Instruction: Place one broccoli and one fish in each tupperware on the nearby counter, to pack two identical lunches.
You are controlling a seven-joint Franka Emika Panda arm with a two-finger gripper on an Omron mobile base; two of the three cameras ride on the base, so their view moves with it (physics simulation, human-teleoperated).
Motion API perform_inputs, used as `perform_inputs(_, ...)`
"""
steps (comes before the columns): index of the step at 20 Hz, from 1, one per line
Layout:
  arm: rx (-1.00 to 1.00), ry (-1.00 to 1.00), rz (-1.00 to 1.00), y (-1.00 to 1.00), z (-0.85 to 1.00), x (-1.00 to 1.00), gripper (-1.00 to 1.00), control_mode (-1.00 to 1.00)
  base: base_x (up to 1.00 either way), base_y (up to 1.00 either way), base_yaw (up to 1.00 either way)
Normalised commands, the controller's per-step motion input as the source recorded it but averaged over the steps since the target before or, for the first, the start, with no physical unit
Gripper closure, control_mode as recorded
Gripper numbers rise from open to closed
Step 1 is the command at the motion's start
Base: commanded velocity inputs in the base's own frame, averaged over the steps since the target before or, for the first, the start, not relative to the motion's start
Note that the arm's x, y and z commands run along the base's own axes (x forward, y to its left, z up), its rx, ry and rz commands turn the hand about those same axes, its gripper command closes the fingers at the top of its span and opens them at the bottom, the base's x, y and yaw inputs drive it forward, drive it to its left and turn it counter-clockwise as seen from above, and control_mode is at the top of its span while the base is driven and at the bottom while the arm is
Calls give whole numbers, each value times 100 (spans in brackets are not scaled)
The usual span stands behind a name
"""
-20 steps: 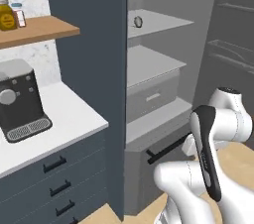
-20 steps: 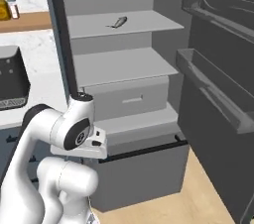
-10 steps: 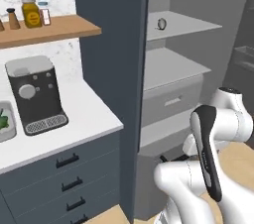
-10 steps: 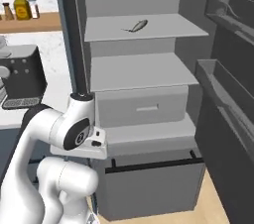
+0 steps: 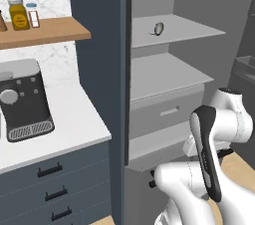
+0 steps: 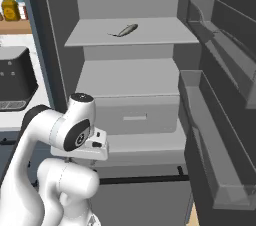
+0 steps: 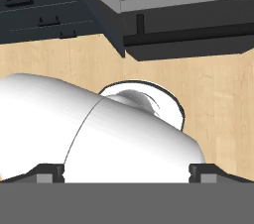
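The coffee machine [image 6: 15, 77] is cut by the picture's left edge; the fish [image 5: 158, 29] is too small to detail; a jar [image 5: 1, 21] is cropped.

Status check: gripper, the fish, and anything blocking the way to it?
Gripper open, empty, pointing at wooden floor. Small grey fish lying on upper fridge shelf, untouched. Fridge open, nothing in front of the fish.

Open fridge: fish [image 6: 125, 30] lies on top shelf [image 6: 150, 34]; shelf below [image 6: 130, 77] bare. Countertop [image 5: 64, 124] carries coffee machine [image 5: 22, 99]. Wooden wall shelf [image 5: 45, 31] holds jars [image 5: 20, 14].
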Motion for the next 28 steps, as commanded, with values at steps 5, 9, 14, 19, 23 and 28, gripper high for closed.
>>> perform_inputs(5,0,0,0,0,0,0,-100,100,27,-25,9)
perform_inputs(9,0,0,0,0,0,0,-100,100,48,-34,4)
perform_inputs(14,0,0,0,0,0,0,-100,100,2,-46,11)
perform_inputs(19,0,0,0,0,0,0,-100,100,58,-5,3)
perform_inputs(23,0,0,0,0,0,0,-100,100,9,0,0)
perform_inputs(28,0,0,0,0,0,0,-100,100,-1,0,0)
